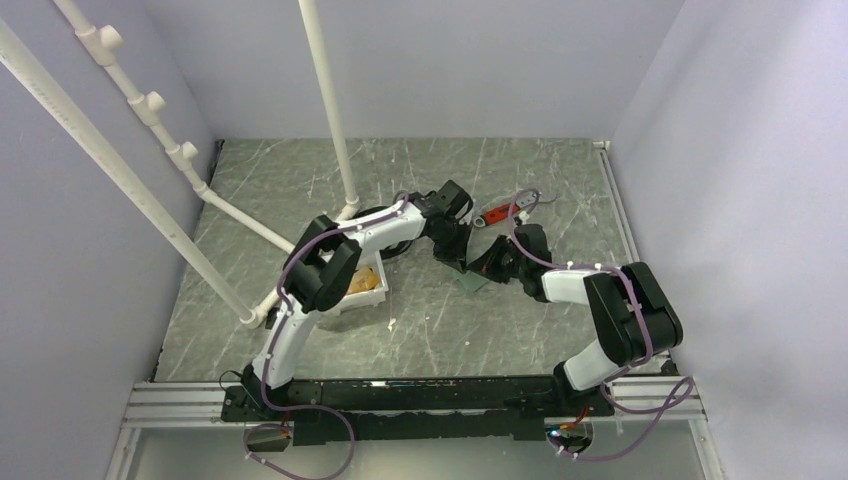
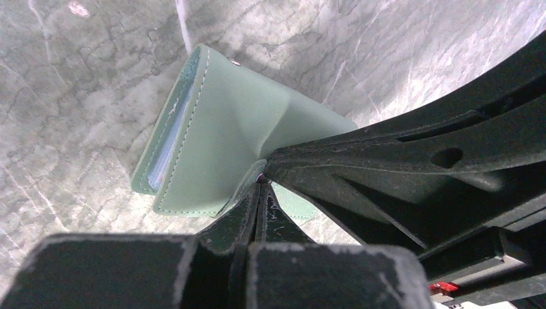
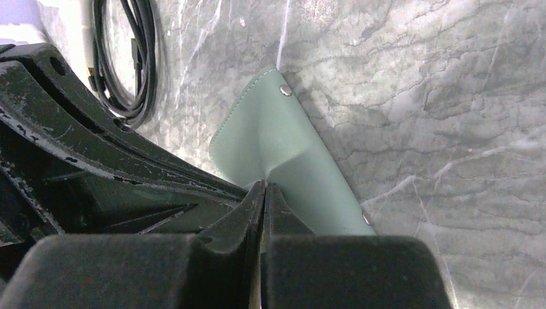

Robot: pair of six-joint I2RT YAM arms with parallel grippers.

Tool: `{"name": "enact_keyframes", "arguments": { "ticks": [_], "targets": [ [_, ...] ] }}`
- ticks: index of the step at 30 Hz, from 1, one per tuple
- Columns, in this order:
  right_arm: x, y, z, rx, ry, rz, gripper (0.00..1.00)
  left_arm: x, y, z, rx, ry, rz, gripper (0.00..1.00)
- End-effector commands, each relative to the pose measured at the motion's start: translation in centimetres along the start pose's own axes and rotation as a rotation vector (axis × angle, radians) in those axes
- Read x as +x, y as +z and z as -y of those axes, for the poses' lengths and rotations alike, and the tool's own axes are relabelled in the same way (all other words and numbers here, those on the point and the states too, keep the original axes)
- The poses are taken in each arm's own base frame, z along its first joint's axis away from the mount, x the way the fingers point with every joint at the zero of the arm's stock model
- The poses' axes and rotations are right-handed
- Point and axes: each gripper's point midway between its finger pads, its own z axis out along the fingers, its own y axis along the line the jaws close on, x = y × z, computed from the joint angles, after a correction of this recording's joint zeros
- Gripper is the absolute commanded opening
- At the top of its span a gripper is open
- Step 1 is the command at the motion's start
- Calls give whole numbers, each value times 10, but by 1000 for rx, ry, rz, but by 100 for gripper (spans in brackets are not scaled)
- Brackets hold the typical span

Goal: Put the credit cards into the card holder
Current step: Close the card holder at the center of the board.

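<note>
card holder (image 2: pixel 219 129) is pinched by both the left gripper (image 2: pixel 261 185) and right gripper (image 3: pixel 264 187), each clamped tight on its green cover, probably to spread the flaps and expose pockets.

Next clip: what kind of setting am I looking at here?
Probably a purpose-built robot test booth, not a home or shop: plain pale wall panels enclose a grey marble-patterned tabletop, a white plastic pipe frame stands over it, and a silver aluminium rail runs along the near edge.
</note>
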Motion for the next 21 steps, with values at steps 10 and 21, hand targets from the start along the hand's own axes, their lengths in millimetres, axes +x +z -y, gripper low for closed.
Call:
{"name": "enact_keyframes", "arguments": {
  "ticks": [10, 21],
  "targets": [
    [-32, -30, -24, -29, -262, -131, 36, -7, -79, 11, 94, 85, 70, 36],
    [-30, -32, -26, 54, -568, -172, 100, 56, -210, 75, 398, 211, 187, 54]
  ]
}}
